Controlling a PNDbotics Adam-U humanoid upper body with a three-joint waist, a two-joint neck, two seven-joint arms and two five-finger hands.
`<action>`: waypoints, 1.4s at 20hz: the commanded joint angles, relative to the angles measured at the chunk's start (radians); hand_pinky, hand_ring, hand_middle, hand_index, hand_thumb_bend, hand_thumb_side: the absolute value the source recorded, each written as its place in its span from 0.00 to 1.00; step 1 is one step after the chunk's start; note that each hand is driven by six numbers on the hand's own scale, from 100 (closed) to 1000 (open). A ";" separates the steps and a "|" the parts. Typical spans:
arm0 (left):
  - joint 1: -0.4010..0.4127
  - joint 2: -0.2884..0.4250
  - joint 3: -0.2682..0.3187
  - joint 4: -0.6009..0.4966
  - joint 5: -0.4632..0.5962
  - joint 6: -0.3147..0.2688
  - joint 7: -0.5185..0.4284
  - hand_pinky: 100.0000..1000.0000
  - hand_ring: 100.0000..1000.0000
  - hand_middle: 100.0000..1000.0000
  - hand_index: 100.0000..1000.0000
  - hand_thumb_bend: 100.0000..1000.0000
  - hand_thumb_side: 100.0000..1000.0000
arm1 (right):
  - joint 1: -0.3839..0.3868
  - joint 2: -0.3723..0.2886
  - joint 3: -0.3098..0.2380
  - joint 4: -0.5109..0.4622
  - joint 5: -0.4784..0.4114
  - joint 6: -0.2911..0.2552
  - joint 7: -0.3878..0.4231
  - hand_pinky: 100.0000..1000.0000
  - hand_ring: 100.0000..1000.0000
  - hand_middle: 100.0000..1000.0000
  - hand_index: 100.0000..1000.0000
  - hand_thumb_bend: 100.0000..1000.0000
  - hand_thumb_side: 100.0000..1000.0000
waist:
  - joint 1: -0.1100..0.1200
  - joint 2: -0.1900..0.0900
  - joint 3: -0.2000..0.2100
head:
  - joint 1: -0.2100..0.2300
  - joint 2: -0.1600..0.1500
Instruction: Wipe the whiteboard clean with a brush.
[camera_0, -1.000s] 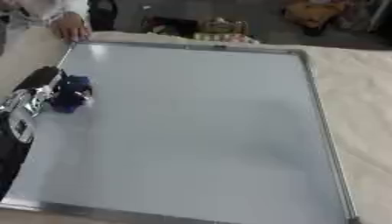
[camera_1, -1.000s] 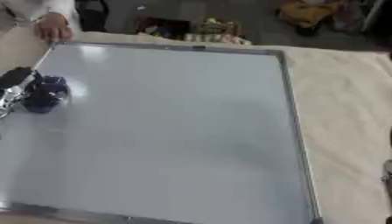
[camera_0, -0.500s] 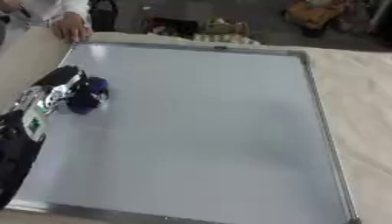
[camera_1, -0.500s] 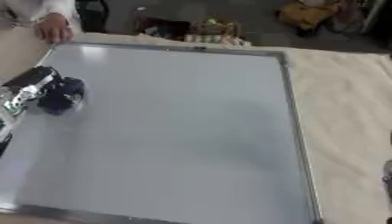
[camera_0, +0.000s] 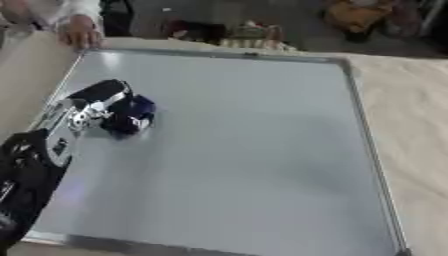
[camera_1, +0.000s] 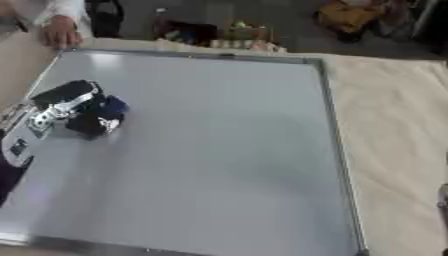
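A large whiteboard (camera_0: 254, 150) with a metal frame lies flat on a cloth-covered table; its surface looks blank. My left hand (camera_0: 101, 105) reaches in from the left and is shut on a dark blue brush (camera_0: 131, 116), which presses on the board's left part. A person's hand (camera_0: 80, 36) rests at the board's far left corner. Part of my right arm (camera_1: 444, 197) shows at the right edge of the right eye view; the hand itself is out of sight.
Beige cloth (camera_0: 416, 115) covers the table to the right of the board. Beyond the far edge lie dark items (camera_0: 197, 31) and an orange thing (camera_0: 354, 14) on the floor.
My left hand has slid the brush to the right across the board, away from the left frame.
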 joint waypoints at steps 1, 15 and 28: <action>0.010 0.022 -0.066 -0.071 0.015 -0.049 0.002 0.40 0.35 0.12 0.09 0.00 0.39 | -0.008 -0.020 -0.001 -0.014 -0.003 -0.001 0.002 0.91 0.93 0.65 0.86 0.13 0.96 | 0.002 -0.014 -0.004 | -0.003 -0.006; 0.078 0.110 -0.205 -0.387 0.130 -0.208 -0.101 0.40 0.35 0.11 0.08 0.00 0.37 | -0.009 -0.022 -0.001 -0.014 -0.003 -0.004 0.001 0.91 0.93 0.65 0.86 0.13 0.96 | 0.004 -0.013 -0.006 | -0.025 0.007; 0.103 0.125 -0.236 -0.440 0.277 -0.344 -0.217 0.39 0.34 0.10 0.08 0.00 0.43 | -0.011 -0.021 0.000 -0.014 -0.005 -0.005 0.000 0.91 0.93 0.65 0.86 0.12 0.96 | 0.002 -0.013 -0.006 | -0.028 0.011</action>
